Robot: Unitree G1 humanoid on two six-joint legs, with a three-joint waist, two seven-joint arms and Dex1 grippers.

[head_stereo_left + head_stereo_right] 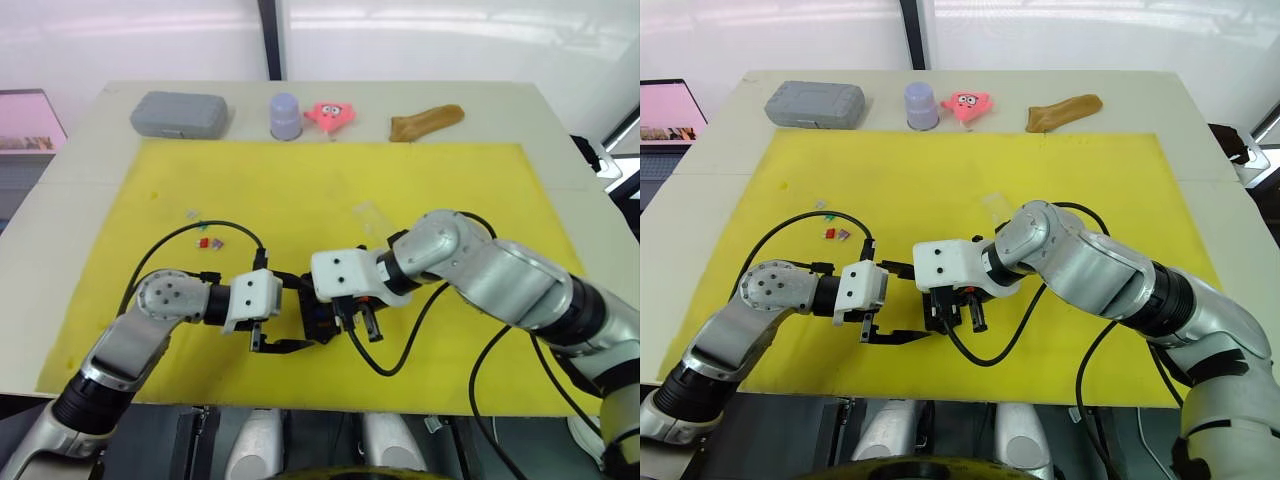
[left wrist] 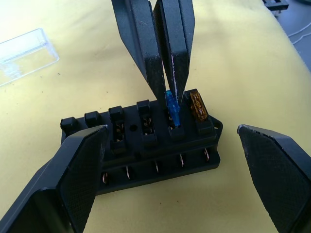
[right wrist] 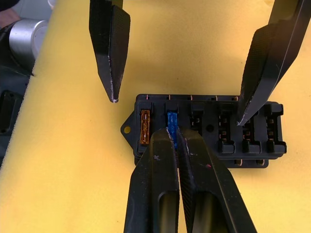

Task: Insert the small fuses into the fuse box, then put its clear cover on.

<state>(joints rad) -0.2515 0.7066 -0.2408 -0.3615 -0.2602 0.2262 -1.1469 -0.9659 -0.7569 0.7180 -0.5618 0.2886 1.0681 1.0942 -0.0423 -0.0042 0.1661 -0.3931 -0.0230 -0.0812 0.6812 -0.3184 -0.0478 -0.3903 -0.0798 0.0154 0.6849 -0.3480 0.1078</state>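
Left wrist view is showing the right gripper [image 2: 167, 94] coming down from above with its two tapered black fingers pinched on a blue fuse [image 2: 173, 109], whose lower end is entering the second slot from one end of the fuse box [image 2: 146, 145]; an orange fuse [image 2: 198, 106] is already sitting in the end slot just beside it. The fuse is standing upright, blade downward, and the slots are running in a row along the box's long axis, so the coming push looks to be straight down into the slot. The left gripper [image 2: 170, 165] is standing wide, its textured pads flanking the two ends of the box without clearly touching it, seemingly ready to steady it. The box is matte black moulded plastic with metal contacts glinting along its side, lying on the yellow mat [image 1: 300, 190] over the counter. The clear cover [image 2: 22, 53], glossy and transparent, is lying well apart on the mat, and several loose fuses [image 1: 207, 242] are waiting nearer the left arm.
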